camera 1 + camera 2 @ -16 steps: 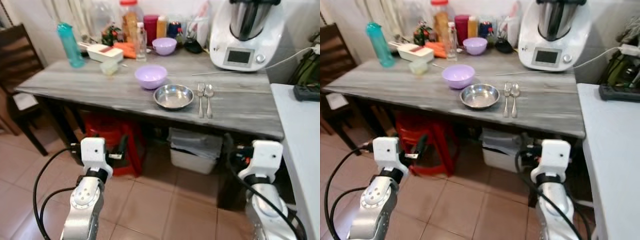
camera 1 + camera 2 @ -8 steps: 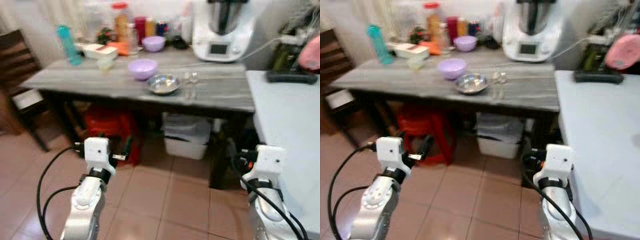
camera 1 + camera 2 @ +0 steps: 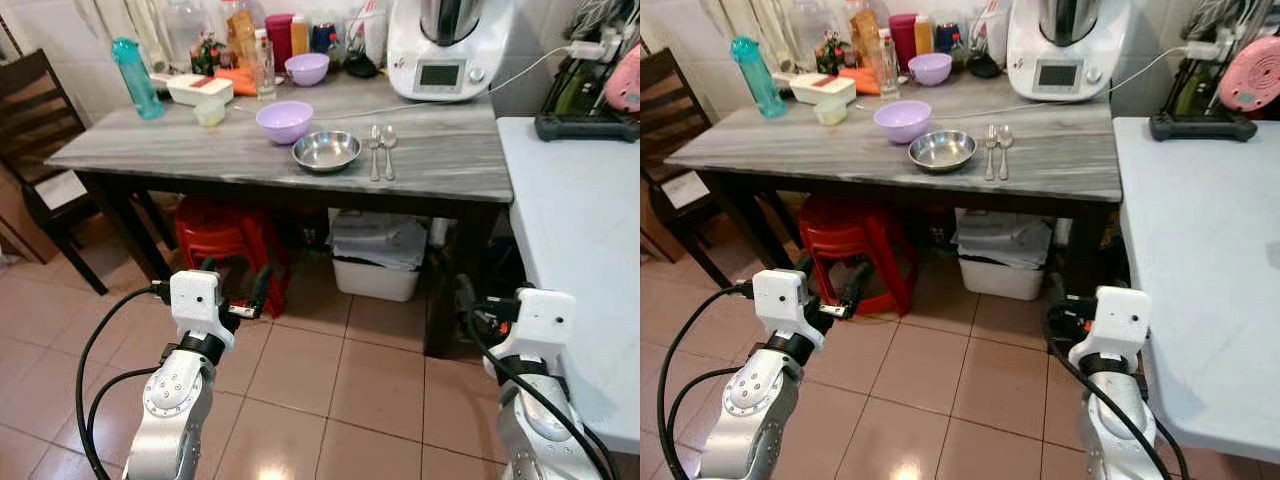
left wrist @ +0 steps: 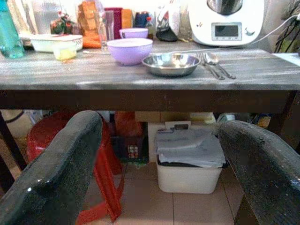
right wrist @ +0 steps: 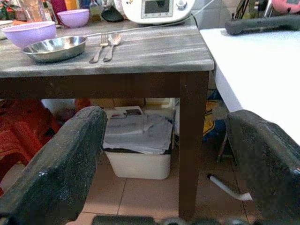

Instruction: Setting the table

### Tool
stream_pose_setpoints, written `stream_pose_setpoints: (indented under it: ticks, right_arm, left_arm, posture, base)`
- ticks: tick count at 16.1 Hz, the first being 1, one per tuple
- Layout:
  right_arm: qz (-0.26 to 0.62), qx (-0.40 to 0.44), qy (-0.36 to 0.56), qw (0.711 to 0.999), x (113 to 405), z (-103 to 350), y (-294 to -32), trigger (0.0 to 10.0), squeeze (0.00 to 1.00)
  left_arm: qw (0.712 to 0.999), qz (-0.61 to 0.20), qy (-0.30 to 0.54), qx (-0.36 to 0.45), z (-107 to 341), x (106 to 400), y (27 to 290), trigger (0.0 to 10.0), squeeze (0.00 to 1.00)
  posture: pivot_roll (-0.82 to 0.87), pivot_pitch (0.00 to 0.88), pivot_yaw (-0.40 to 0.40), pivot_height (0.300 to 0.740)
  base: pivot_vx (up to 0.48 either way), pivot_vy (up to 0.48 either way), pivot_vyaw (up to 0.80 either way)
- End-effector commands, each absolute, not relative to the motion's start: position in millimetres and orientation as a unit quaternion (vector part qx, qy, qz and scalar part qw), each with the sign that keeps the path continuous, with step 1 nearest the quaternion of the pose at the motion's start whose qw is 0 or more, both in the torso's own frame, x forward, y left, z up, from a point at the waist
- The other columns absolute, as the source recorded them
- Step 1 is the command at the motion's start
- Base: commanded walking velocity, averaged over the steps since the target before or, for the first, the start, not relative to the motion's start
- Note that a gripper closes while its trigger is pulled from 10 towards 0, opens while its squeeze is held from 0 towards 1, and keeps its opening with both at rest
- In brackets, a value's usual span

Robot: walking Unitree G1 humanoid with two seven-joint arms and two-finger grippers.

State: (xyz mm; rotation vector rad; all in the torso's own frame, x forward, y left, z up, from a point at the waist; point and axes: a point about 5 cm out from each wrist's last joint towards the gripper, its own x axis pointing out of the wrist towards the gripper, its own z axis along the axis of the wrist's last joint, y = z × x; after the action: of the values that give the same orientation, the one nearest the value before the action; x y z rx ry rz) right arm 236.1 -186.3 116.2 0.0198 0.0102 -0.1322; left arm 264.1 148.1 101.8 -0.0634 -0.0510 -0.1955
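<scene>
While both arms hang low over the terracotta tile floor (image 3: 330, 370), the grey wood-grain table (image 3: 180, 150) stands ahead at twelve o'clock, with a white counter (image 3: 1200, 250) at three o'clock and a dark chair (image 3: 40, 110) at ten. On the table a steel bowl (image 3: 327, 151) sits empty, a fork (image 3: 373, 150) and spoon (image 3: 387, 148) just beside it at its three o'clock, and an empty lilac bowl (image 3: 285, 121) near its ten. Bottles and a white kitchen machine (image 3: 445, 45) line the back. The wrist views look under the table: a red stool (image 4: 101, 159) and a white bin (image 5: 138, 150) holding folded paper. The left gripper (image 4: 154, 178) and right gripper (image 5: 164, 168) are both spread wide, holding nothing.
</scene>
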Motion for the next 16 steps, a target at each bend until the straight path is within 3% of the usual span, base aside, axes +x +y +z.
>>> stream_pose_setpoints:
  ticks: [1,7,16]
  right_arm:
    - [-0.058,0.018,-0.011,0.998,236.2,124.1,-184.0,10.0,0.00]
    - [-0.056,0.021,-0.005,0.998,235.7,122.8,-184.0,10.0,0.00]
    - [-0.050,0.027,-0.016,0.998,237.8,127.5,-183.0,10.0,0.00]
  left_arm:
    - [0.994,-0.097,-0.026,-0.030,103.8,263.1,152.1,10.0,0.00]
    - [0.994,-0.103,-0.026,-0.033,104.3,263.5,150.2,10.0,0.00]
    - [0.993,-0.110,-0.026,-0.028,106.1,264.5,149.4,10.0,0.00]
  posture:
    - [-0.07,0.018,0.098,0.740]
    - [-0.07,0.019,0.098,0.740]
    - [-0.07,0.022,0.105,0.740]
  base:
    - [0.000,-0.255,0.00]
    - [0.000,-0.256,-0.62]
    - [0.000,-0.257,0.00]
